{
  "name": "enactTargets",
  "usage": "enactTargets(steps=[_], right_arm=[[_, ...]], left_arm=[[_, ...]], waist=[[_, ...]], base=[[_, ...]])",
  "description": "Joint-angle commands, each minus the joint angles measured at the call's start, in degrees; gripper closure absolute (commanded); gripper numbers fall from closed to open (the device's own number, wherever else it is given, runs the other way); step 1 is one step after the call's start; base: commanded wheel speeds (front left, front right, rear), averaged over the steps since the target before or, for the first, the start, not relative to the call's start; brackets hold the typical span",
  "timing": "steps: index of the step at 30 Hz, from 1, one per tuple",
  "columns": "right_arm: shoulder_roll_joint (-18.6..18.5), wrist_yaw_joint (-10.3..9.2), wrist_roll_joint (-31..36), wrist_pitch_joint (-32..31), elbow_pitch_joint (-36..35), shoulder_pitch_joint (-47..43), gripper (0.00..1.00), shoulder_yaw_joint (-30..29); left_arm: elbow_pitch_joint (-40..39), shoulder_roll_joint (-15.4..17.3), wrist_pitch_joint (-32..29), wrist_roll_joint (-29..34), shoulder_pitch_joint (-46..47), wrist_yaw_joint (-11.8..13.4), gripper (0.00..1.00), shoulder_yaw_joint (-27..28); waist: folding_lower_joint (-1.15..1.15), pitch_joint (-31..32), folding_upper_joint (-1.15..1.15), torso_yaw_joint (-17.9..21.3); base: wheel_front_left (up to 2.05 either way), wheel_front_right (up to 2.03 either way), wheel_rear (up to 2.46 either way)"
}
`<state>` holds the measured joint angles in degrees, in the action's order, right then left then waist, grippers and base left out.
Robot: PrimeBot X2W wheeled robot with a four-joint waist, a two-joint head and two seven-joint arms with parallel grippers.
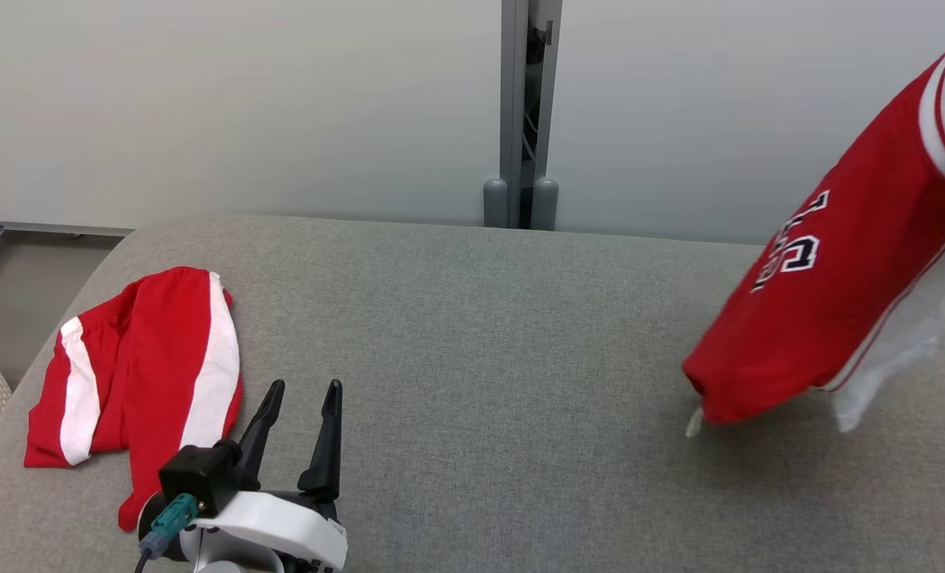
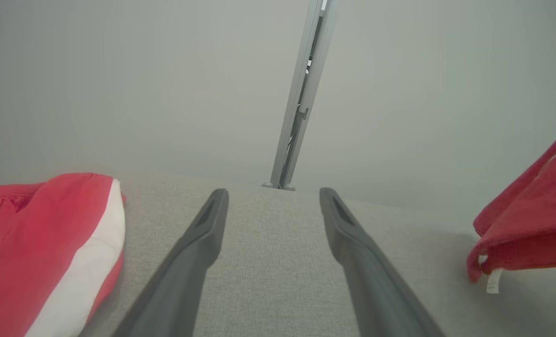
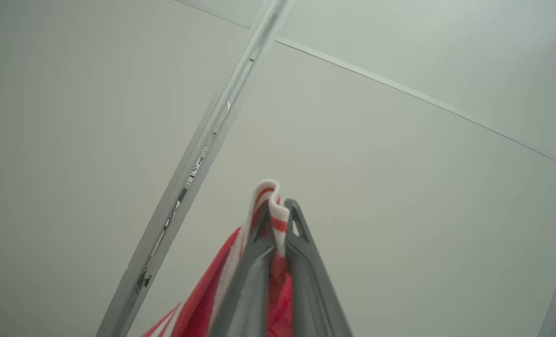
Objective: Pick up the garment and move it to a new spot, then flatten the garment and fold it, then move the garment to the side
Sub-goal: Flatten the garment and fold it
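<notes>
**Soft red garment hung from one pinched edge**

The right tool (image 3: 278,220) was closed tight on the garment (image 1: 838,310), its two fingers nipping a fold of the red-and-white striped band (image 3: 269,196) at the edge. From that single hold the garment hung in the air above the right end of the counter (image 1: 472,334), slanting down and to the left. Its lowest corner, with a small white tag (image 1: 693,422), was close to the grey top; whether it touched could not be told. A white lining (image 1: 894,350) drooped out beneath the red cloth.

The left tool (image 1: 306,387) stood fully open and empty, low over the near left of the counter, just beside another red cloth (image 1: 146,374) that lay there with white stripes.

By its droop and loose folds, the garment looked light, limp and not fragile. It would probably swing and bunch when carried, and keep no shape of its own. The ribbed band seemed the thickest and surest place to grip. A thin pinch of the smoother body cloth might slip. For flattening, a second hold on the band, well apart from the first, would likely let the cloth spread between the two tools.
</notes>
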<state>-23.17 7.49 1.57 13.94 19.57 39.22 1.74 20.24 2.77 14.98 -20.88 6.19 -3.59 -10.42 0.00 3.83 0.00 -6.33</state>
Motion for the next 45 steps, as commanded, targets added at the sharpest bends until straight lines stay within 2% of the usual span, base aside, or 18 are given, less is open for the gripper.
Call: enactTargets(steps=[1,5,9,13,18,27,34,39,40,41,45], right_arm=[[-0.23,0.00,0.08,-0.88,-0.95,0.74,1.00,0.76],[0.00,0.00,-0.55,-2.62,-2.75,1.07,1.00,4.46],[0.42,0.00,-3.34,-5.92,-3.31,1.17,1.00,13.27],[1.01,0.00,-7.39,-7.28,-0.43,2.74,1.00,22.45],[2.94,0.00,-11.98,-6.19,7.66,6.68,1.00,32.64],[8.57,0.00,-14.88,-2.57,24.64,16.33,1.00,46.69],[12.34,0.00,-17.33,-0.49,36.01,22.30,1.00,54.40],[14.61,0.00,-19.39,0.76,41.33,25.24,1.00,56.89],[14.92,0.00,-19.70,0.86,42.24,25.64,0.79,57.51],[15.30,0.00,-20.50,0.84,43.33,25.79,0.00,57.93],[16.33,0.00,-22.74,-1.91,47.32,26.24,0.00,60.69]], left_arm=[[-0.21,0.24,0.20,-0.36,-0.45,0.27,0.00,-0.15],[-0.37,0.23,0.20,-0.41,-0.39,0.39,0.00,-0.44],[-0.44,0.23,0.20,-0.93,-0.08,0.35,0.00,-0.95],[-0.57,0.23,0.20,-1.58,1.08,0.42,0.00,-1.55],[-0.57,0.21,0.20,-2.19,2.54,0.34,0.00,-2.59],[-0.73,0.23,0.20,-4.47,5.70,0.35,0.00,-5.21],[-0.97,0.24,0.20,-6.30,6.97,0.70,0.00,-7.58],[-1.30,0.19,0.20,-7.14,7.30,0.99,0.00,-8.53],[-1.38,0.19,0.20,-7.29,7.36,1.03,0.00,-8.71],[-1.43,0.21,0.20,-7.40,7.35,1.10,0.00,-8.82],[-1.44,0.21,0.20,-7.43,7.36,1.27,0.00,-8.99]], waist=[[0.00,0.01,0.00,-0.01],[0.00,-0.17,0.00,-0.17],[0.00,-1.00,0.00,-0.70],[0.00,-2.39,0.00,-1.97],[0.00,-4.93,0.00,-4.71],[0.00,-10.43,0.00,-12.39],[0.00,-13.25,0.00,-18.51],[0.00,-14.58,0.00,-20.73],[0.00,-14.72,0.00,-20.97],[0.00,-14.83,0.00,-21.13],[0.00,-14.92,0.00,-21.19]], base=[[0.00,0.00,0.00],[0.00,0.00,0.00],[0.00,0.00,0.00],[0.00,0.00,0.00],[0.00,0.00,0.00],[0.00,0.00,0.00],[0.00,0.00,0.00],[0.00,0.00,0.00],[0.00,0.00,0.00],[0.00,0.00,0.00],[0.00,0.00,0.00]])
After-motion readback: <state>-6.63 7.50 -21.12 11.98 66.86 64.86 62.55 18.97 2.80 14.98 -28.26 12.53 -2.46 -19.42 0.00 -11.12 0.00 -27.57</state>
